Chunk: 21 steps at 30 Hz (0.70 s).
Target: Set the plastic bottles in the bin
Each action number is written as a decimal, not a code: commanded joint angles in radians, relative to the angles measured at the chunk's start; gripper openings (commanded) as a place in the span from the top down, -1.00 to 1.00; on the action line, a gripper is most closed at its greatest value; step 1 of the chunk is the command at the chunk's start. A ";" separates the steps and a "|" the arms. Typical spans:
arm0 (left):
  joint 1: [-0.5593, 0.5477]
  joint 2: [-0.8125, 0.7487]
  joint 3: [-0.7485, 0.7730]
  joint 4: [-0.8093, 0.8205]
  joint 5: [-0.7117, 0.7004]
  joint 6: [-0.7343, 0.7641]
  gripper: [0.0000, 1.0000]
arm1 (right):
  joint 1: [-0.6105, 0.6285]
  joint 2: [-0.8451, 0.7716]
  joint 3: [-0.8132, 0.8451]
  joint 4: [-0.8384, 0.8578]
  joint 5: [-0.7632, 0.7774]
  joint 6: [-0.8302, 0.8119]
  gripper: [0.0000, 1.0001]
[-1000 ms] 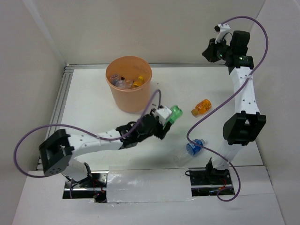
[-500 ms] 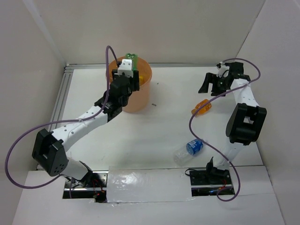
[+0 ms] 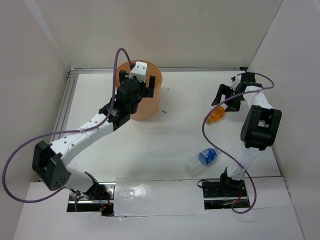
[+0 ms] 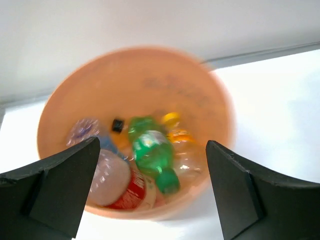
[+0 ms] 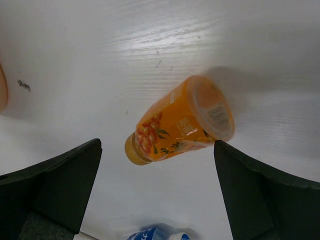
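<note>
The counter (image 3: 150, 145) is boxed in by pale walls at the back and on both sides, with a metal rail (image 3: 64, 107) along its left edge. Its middle lies open. The bin (image 3: 154, 100) stands near the back left corner, and the right arm works close to the back right corner.

The left arm reaches up and back from its base, its left tool (image 3: 137, 80) poised over the bin's mouth with the fingers spread wide and nothing in them. The right arm reaches toward the back, bent at the elbow. Its right tool (image 3: 225, 99) points down at the counter, fingers likewise released and apart.

The left wrist view looks straight into the bin. There a green bottle (image 4: 152, 155) lies on top of a red-labelled bottle (image 4: 132, 192), a clear bottle (image 4: 107, 177) and others. The overhead view hides these behind the arm.

The right wrist view shows the orange bottle (image 5: 182, 125) lying on its side on the counter, framed between the fingers and ungripped. A blue-labelled bottle (image 3: 202, 159) lies on its side near the front, well apart from the bin.
</note>
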 commanded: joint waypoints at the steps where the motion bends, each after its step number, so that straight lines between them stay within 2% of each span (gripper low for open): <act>1: -0.109 -0.130 -0.032 0.120 0.069 0.126 -0.99 | -0.012 0.008 -0.024 0.004 0.086 0.083 -1.00; 6: -0.229 -0.229 -0.192 0.120 0.222 0.096 -0.99 | 0.001 0.039 -0.047 0.004 0.129 0.132 -1.00; 10: -0.322 -0.204 -0.299 0.132 0.305 0.020 -0.99 | 0.021 0.102 -0.056 0.013 0.129 0.133 -1.00; 12: -0.382 -0.174 -0.338 0.164 0.305 -0.019 -0.99 | 0.044 0.138 -0.026 0.013 0.129 0.133 -0.93; 15: -0.440 -0.118 -0.352 0.195 0.330 -0.072 -0.99 | 0.053 0.157 0.013 0.013 0.120 0.120 -0.58; 18: -0.498 -0.075 -0.362 0.209 0.373 -0.108 -0.99 | 0.067 0.166 0.073 -0.019 0.038 0.071 0.06; 19: -0.512 -0.065 -0.375 0.224 0.373 -0.119 -0.99 | 0.067 0.166 0.102 -0.032 0.002 0.017 0.36; 21: -0.535 -0.055 -0.411 0.253 0.396 -0.130 -0.99 | 0.112 0.166 0.237 -0.067 -0.099 -0.048 0.67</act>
